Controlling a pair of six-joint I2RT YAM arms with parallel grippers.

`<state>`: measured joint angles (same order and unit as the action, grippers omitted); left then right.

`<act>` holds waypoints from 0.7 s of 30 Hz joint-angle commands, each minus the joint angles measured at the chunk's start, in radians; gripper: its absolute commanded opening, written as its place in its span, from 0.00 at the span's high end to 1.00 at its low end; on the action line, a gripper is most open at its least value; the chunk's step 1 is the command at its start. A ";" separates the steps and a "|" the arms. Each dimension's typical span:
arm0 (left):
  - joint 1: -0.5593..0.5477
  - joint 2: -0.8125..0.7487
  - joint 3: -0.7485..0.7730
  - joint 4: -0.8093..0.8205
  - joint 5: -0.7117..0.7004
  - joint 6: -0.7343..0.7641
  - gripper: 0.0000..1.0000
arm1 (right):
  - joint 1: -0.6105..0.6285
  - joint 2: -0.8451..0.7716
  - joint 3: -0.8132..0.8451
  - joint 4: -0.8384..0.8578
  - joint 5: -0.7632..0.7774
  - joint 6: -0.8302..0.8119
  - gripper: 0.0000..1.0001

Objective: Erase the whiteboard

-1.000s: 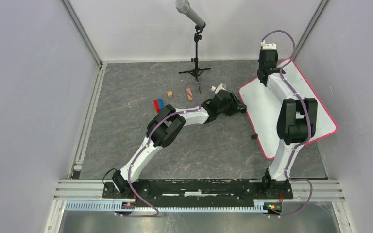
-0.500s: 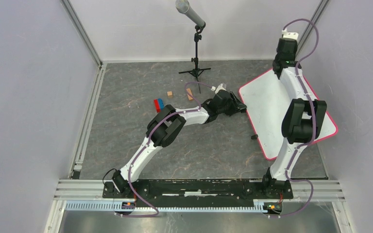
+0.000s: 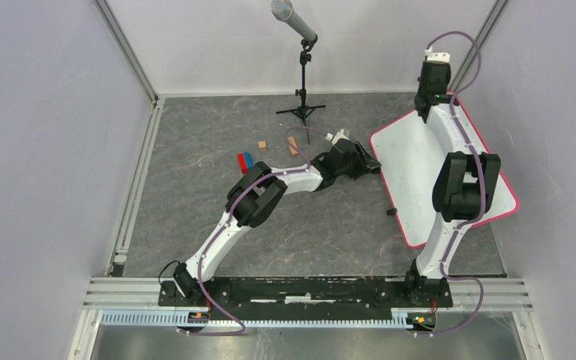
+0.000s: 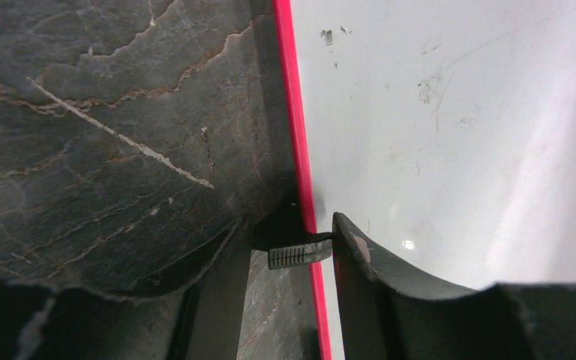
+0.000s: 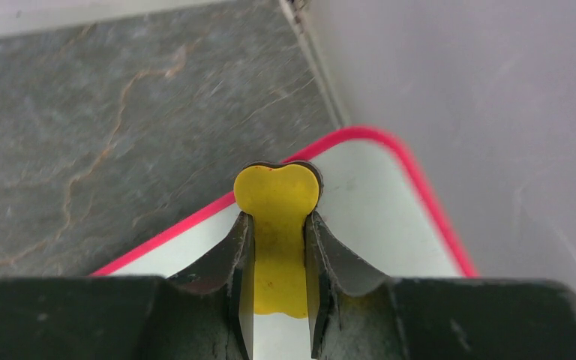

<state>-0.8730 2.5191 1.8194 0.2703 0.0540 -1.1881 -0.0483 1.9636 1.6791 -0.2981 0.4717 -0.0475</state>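
Blocks first, over at 9 o'clock from the table's middle: a small red-and-blue rectangular block (image 3: pixel 244 160) lies on the grey marbled tabletop (image 3: pixel 195 187), with a tan wooden cube (image 3: pixel 262 145) just past it toward 1 o'clock and another small tan piece (image 3: pixel 292 147) a little farther right. At 12 o'clock, against the back wall, a grey-headed microphone on a black tripod stand (image 3: pixel 302 105) leans over the scene.

Moving right, the left gripper (image 4: pixel 292 241) is at the 9 o'clock edge of the large flat white whiteboard with the thin red-pink rim (image 3: pixel 409 161). In the wrist view its fingers are spread and straddle that rim: one finger (image 4: pixel 379 270) sits over the white face, the other over the dark tabletop. A short ribbed grey tab (image 4: pixel 298 255) crosses the rim between them, touching the board-side finger. Faint grey smudges (image 4: pixel 429 84) show on the white surface ahead.

The board itself sits tilted at the table's 3 o'clock side, turned at an angle, close to the right wall. A small black piece (image 3: pixel 391 211) sits just beside its rim at about 7 o'clock.

Farthest right, the right gripper (image 5: pixel 277 225) is up at the board's 12 o'clock corner, fingers pressed in on a flat yellow pad with a rounded two-lobed tip (image 5: pixel 277 191). That tip pokes out over the rounded corner, right at the pink rim.
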 commanded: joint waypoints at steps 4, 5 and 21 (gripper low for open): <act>-0.017 0.042 -0.016 -0.149 -0.007 0.045 0.48 | -0.056 -0.008 0.036 -0.025 0.046 -0.006 0.82; -0.017 0.046 -0.008 -0.150 0.002 0.047 0.47 | -0.053 -0.010 0.017 -0.020 0.029 0.004 0.81; -0.018 0.058 0.019 -0.167 0.009 0.057 0.55 | -0.011 0.019 0.061 -0.108 0.108 0.033 0.82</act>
<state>-0.8730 2.5233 1.8431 0.2382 0.0555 -1.1870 0.0082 1.9919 1.6691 -0.3210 0.5129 -0.0319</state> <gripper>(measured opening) 0.464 0.284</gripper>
